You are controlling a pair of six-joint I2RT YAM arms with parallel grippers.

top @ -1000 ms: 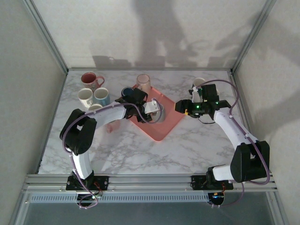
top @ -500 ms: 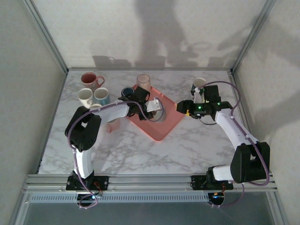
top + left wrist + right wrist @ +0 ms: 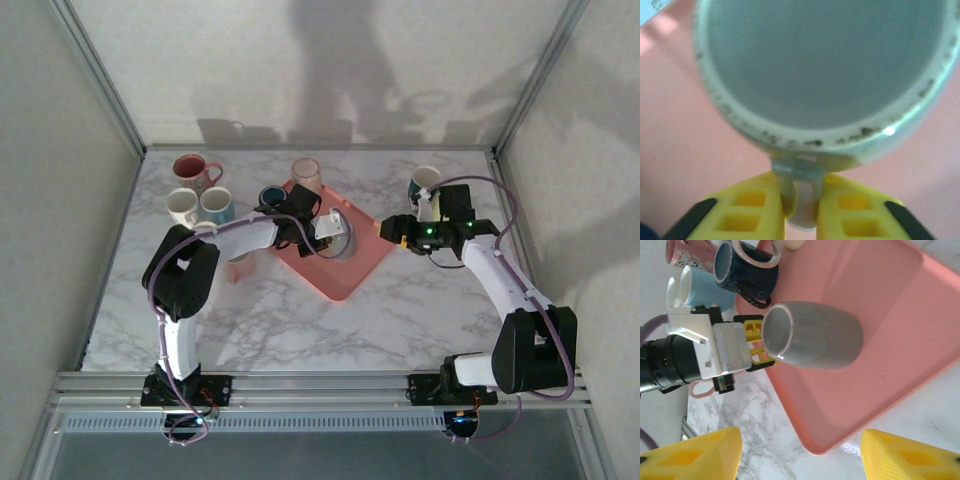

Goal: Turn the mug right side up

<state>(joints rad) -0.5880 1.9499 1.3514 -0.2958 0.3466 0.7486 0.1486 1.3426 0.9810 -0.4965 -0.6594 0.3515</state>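
Observation:
The grey mug [image 3: 815,335] lies on its side on the pink tray [image 3: 890,340], its mouth turned toward my left arm. My left gripper [image 3: 800,205] is shut on the mug's handle [image 3: 799,190], with the yellow fingers [image 3: 750,210] pressing it from both sides. From above, the mug [image 3: 339,232] and left gripper [image 3: 322,228] sit in the tray's upper half. My right gripper [image 3: 385,228] hovers open just off the tray's right corner, holding nothing; its fingertips [image 3: 700,455] frame the tray's near corner.
Red [image 3: 192,170], white [image 3: 182,205], light blue [image 3: 217,205] and dark blue [image 3: 272,197] mugs cluster at the back left. A pink mug [image 3: 306,175] stands at the tray's far corner. A green-lined mug [image 3: 426,182] stands behind my right gripper. Bare marble lies in front.
My left gripper has closed onto the grey mug's handle, and mug and gripper have stayed in nearly the same place. The right arm has barely moved.

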